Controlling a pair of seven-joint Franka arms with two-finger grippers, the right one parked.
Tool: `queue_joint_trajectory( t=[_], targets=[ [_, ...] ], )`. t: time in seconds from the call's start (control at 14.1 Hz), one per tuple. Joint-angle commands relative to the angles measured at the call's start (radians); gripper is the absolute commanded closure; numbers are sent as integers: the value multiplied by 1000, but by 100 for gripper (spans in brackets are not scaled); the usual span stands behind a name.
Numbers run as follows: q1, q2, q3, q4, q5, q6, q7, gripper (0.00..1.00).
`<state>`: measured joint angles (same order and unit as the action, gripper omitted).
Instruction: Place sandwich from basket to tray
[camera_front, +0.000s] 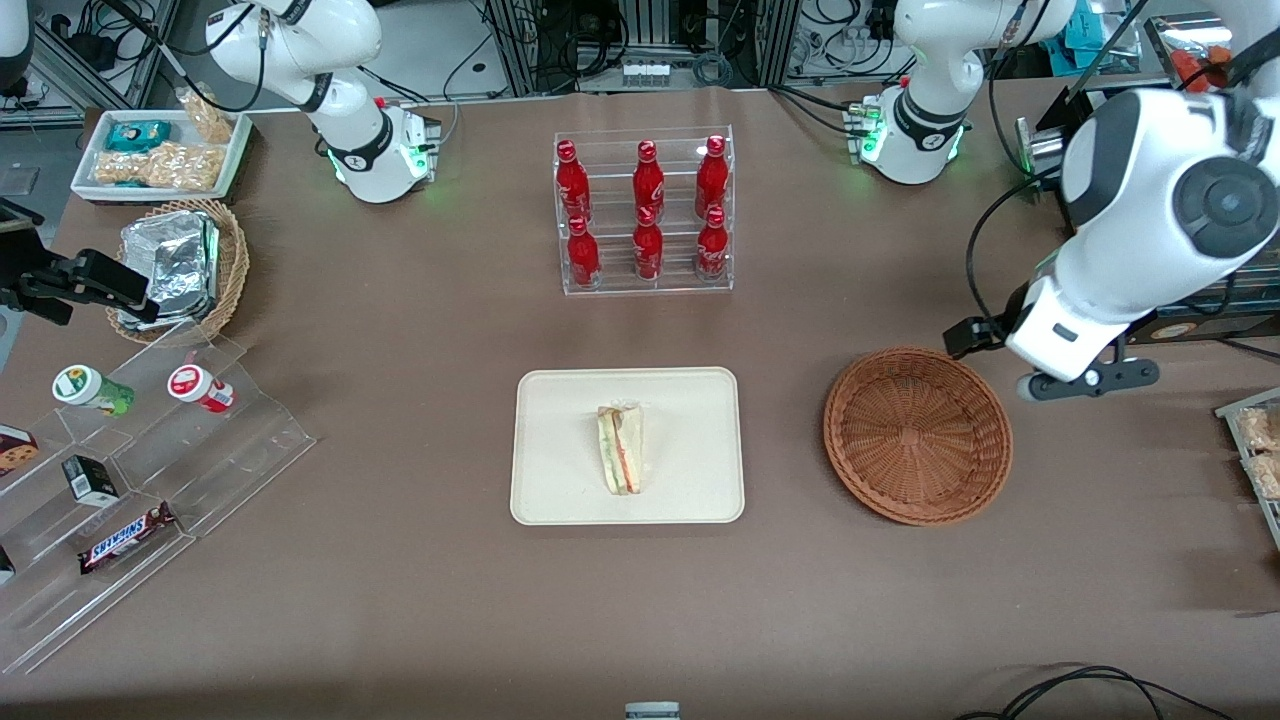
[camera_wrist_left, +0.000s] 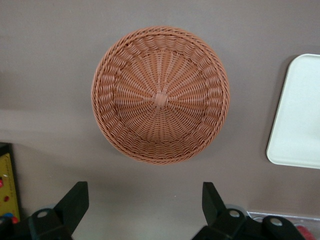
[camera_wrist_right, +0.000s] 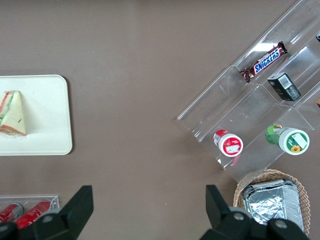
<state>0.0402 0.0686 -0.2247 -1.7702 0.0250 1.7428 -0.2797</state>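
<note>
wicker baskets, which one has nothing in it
The reddish-brown basket beside the tray, below the open gripper, holds nothing. The tan basket toward the parked arm's end holds foil packs.

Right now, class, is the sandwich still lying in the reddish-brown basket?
No: the basket holds nothing, the sandwich lies on the tray, and the open gripper hangs above the basket.

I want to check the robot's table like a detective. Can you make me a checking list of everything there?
Surface: brown table.
Job's things: sandwich lies on the tray; basket holds nothing.
Clutter: red bottles in a clear rack; snack bar and cups on clear steps; foil packs in a tan basket.
Grippers: gripper above the table beside the basket, fingers open, holding nothing.
Cables: black cable at the table's near edge.
Surroundings: equipment racks.
</note>
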Motion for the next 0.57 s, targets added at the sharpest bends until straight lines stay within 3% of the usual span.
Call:
queue_joint_trajectory(
  t=[0.0, 0.28, 0.5],
  targets=[
    [-34, -87, 106, -26, -13, -17, 132, 0],
    [-143, -128, 247, -17, -14, -25, 232, 0],
    [-140, -128, 254, 32, -16, -40, 341, 0]
  ],
)
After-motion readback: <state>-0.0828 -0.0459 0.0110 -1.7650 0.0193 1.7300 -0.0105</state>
